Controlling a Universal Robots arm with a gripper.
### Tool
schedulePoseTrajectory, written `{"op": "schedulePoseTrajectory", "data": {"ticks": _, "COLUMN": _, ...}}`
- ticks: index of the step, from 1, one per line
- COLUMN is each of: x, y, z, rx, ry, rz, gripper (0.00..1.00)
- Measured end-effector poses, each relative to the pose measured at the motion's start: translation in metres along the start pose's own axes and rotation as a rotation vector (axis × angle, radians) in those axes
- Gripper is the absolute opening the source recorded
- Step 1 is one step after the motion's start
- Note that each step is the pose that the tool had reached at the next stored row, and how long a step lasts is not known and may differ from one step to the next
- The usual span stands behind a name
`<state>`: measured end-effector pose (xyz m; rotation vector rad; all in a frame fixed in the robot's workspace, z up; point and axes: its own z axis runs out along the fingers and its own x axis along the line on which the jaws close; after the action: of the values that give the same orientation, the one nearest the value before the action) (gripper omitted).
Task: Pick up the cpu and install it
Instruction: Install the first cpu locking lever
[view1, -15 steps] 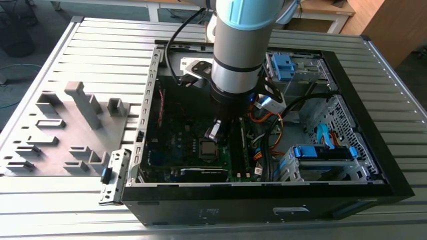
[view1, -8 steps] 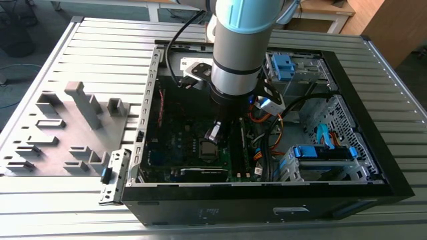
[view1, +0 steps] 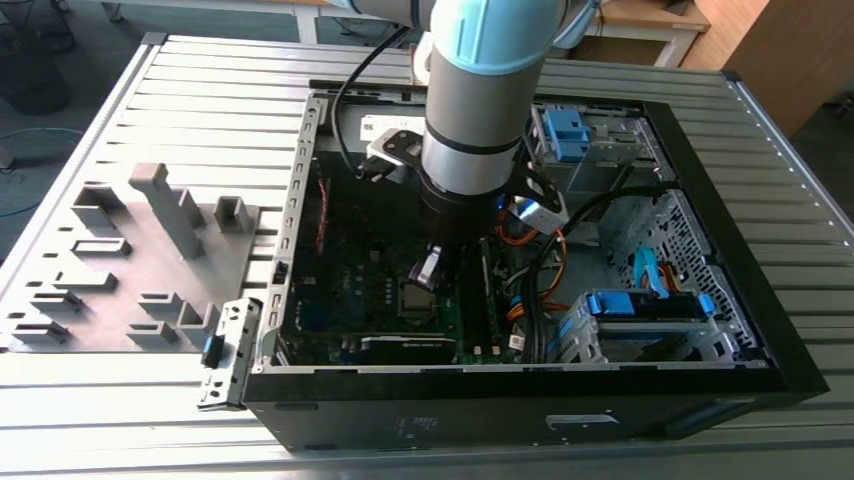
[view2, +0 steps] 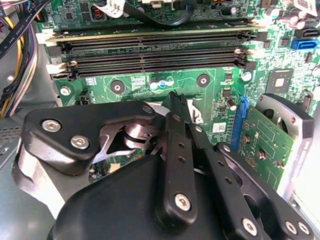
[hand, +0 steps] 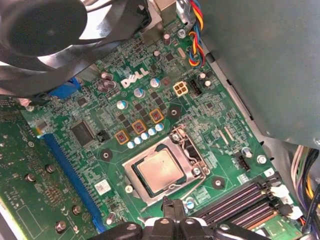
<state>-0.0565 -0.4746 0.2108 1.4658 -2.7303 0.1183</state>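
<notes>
Apparently near done | cpu seated flat in socket on green board, first wrist view | gripper just above, centre of exterior view, fingers drawn together, holding nothing | latching impossible to tell

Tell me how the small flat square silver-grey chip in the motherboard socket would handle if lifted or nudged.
The small flat square silver-grey chip looks like a rigid metal-topped slab, so probably stiff. Being thin and tiny, it is likely light. Lying flat inside the metal socket frame, it probably won't slide when nudged.
</notes>
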Motion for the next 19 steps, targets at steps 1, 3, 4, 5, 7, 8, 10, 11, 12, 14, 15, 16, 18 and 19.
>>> {"op": "schedulePoseTrajectory", "data": {"ticks": 1, "x": 0.0002, "y": 0.0002, "z": 0.0001, "rx": 0.0003, "ry": 0.0, "rz": 0.0, "gripper": 0.12}}
{"op": "schedulePoseTrajectory", "data": {"ticks": 3, "x": 0.0006, "y": 0.001, "z": 0.0004, "rx": 0.0015, "ry": -0.001, "rz": 0.0, "gripper": 0.12}}
{"op": "schedulePoseTrajectory", "data": {"ticks": 4, "x": 0.0009, "y": 0.0016, "z": 0.0005, "rx": 0.0026, "ry": -0.0019, "rz": 0.0, "gripper": 0.12}}
{"op": "schedulePoseTrajectory", "data": {"ticks": 5, "x": 0.0014, "y": 0.0023, "z": 0.0007, "rx": 0.0038, "ry": -0.0027, "rz": 0.0, "gripper": 0.12}}
{"op": "schedulePoseTrajectory", "data": {"ticks": 7, "x": 0.0018, "y": 0.003, "z": 0.0014, "rx": 0.0049, "ry": -0.0035, "rz": 0.0, "gripper": 0.12}}
{"op": "schedulePoseTrajectory", "data": {"ticks": 8, "x": 0.002, "y": 0.0033, "z": 0.0018, "rx": 0.0053, "ry": -0.0034, "rz": 0.001, "gripper": 0.12}}
{"op": "schedulePoseTrajectory", "data": {"ticks": 10, "x": 0.0021, "y": 0.0035, "z": 0.003, "rx": 0.0058, "ry": -0.0036, "rz": 0.001, "gripper": 0.12}}
{"op": "schedulePoseTrajectory", "data": {"ticks": 11, "x": 0.0023, "y": 0.0035, "z": 0.0039, "rx": 0.006, "ry": -0.0037, "rz": 0.001, "gripper": 0.12}}
{"op": "schedulePoseTrajectory", "data": {"ticks": 12, "x": 0.0025, "y": 0.0035, "z": 0.0046, "rx": 0.0062, "ry": -0.0039, "rz": 0.001, "gripper": 0.12}}
{"op": "schedulePoseTrajectory", "data": {"ticks": 14, "x": 0.0029, "y": 0.0033, "z": 0.0059, "rx": 0.0066, "ry": -0.0042, "rz": 0.001, "gripper": 0.12}}
{"op": "schedulePoseTrajectory", "data": {"ticks": 15, "x": 0.0031, "y": 0.0032, "z": 0.0064, "rx": 0.0068, "ry": -0.0044, "rz": 0.001, "gripper": 0.12}}
{"op": "schedulePoseTrajectory", "data": {"ticks": 16, "x": 0.0033, "y": 0.003, "z": 0.0068, "rx": 0.0069, "ry": -0.0046, "rz": 0.001, "gripper": 0.12}}
{"op": "schedulePoseTrajectory", "data": {"ticks": 18, "x": 0.0037, "y": 0.0027, "z": 0.0077, "rx": 0.007, "ry": -0.0046, "rz": 0.001, "gripper": 0.12}}
{"op": "schedulePoseTrajectory", "data": {"ticks": 19, "x": 0.0038, "y": 0.0027, "z": 0.008, "rx": 0.0071, "ry": -0.0048, "rz": 0.001, "gripper": 0.12}}
